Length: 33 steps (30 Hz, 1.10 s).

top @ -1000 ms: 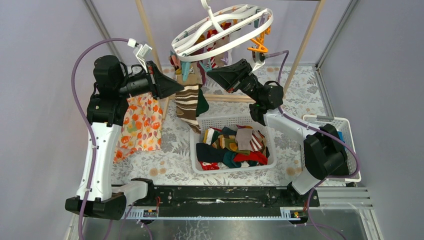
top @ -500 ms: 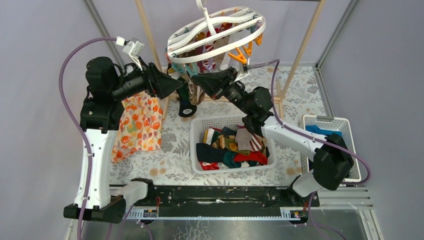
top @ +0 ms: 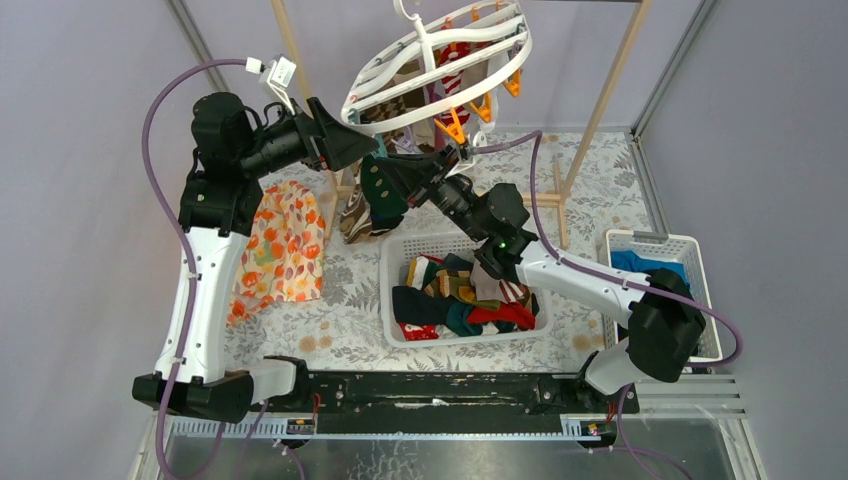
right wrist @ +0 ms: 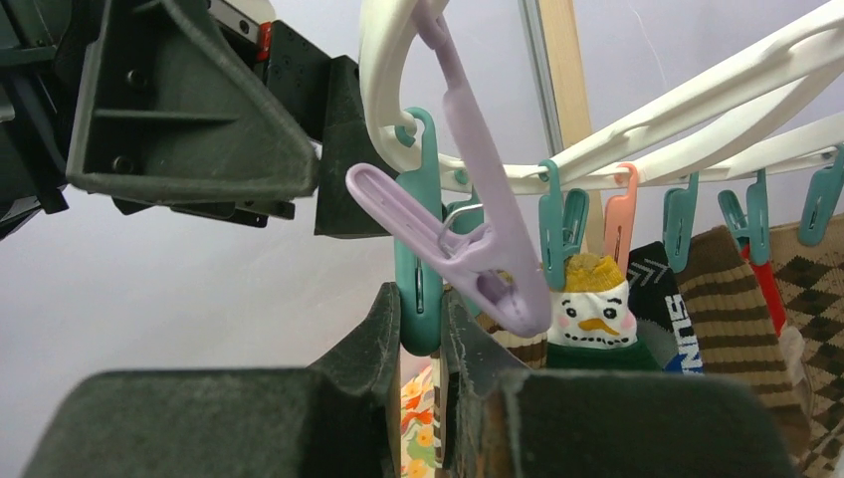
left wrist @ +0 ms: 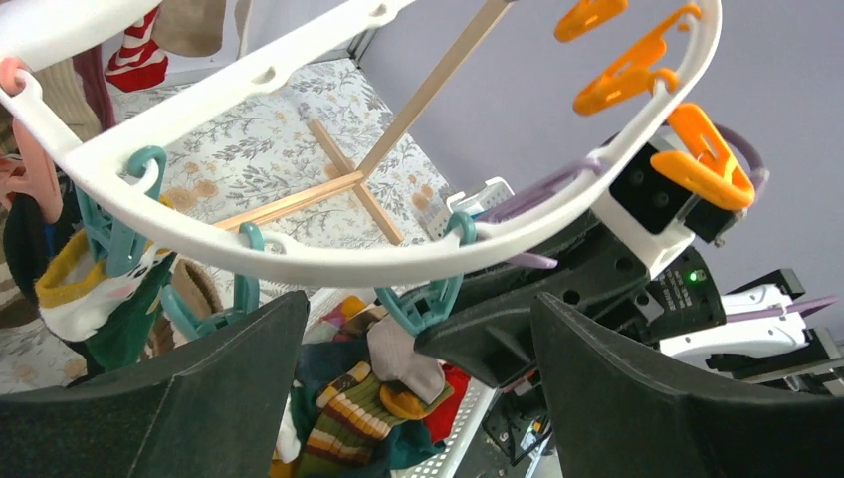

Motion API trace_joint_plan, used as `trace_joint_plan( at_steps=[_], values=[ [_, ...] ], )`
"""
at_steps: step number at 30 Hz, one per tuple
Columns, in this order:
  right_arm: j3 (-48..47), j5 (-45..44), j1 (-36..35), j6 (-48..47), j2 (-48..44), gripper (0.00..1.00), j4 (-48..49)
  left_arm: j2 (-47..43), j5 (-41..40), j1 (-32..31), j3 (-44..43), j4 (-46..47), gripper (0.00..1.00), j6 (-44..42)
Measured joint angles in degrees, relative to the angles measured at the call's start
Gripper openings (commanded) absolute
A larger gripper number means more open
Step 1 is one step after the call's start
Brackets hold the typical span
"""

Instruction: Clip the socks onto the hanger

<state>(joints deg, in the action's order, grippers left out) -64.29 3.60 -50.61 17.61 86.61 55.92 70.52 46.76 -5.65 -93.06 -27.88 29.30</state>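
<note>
1. The hanger [left wrist: 328,264] hangs tilted above the flowered table [top: 345,300], and several socks [right wrist: 737,319] are already clipped under it.
2. The left gripper [left wrist: 418,309] stands wide open just beside the hanger's rim. The rim passes over its spread fingers, which hold nothing.
3. The right gripper [right wrist: 423,299] is under the hanger. Its fingers are almost pressed together and pinch the lower end of a teal clip [right wrist: 418,239].
4. A pale purple clip [right wrist: 478,229] hangs just beside this teal clip.
5. A snowman sock [right wrist: 589,319] hangs under the hanger. The black sock [right wrist: 662,329] beside it shows a few letters; the rest is hidden.
6. A pile of socks [top: 465,300] lies in a white basket [top: 388,290] below the hanger.
</note>
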Motion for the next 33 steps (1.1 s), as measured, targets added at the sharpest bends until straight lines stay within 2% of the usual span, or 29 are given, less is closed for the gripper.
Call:
trace_joint_plan(
  at_steps=[9, 16, 20, 28, 31, 33],
  values=[
    [-0.15, -1.46, -0.52, -1.60, 0.02, 0.00, 0.07, 1.38, -1.38, -2.08, 0.07, 4.11, 0.80, 4.52],
    [-0.61, -2.56, -1.18, -1.86, 0.52, 0.00, 0.09, 1.51, -3.19, -3.85, 2.19, 5.31, 0.78, 5.14],
    [-1.22, -2.71, -1.53, -1.97, 1.05, 0.00, 0.04, 1.53, -4.26, -4.28, 2.64, 5.29, 0.71, 5.49],
    [-1.70, -3.72, -1.79, -2.01, 1.46, 0.00, -0.13, 1.57, -6.67, -4.46, 2.64, 5.40, 0.35, 6.54],
    [-1.88, -4.11, -1.81, -1.92, 1.46, 0.07, -0.50, 1.60, -7.48, -4.46, 2.64, 5.51, 0.23, 6.54],
    [-2.03, -4.37, -1.84, -1.73, 1.46, 0.19, -0.94, 1.62, -8.02, -4.46, 2.64, 5.60, 0.16, 6.03]
  ],
)
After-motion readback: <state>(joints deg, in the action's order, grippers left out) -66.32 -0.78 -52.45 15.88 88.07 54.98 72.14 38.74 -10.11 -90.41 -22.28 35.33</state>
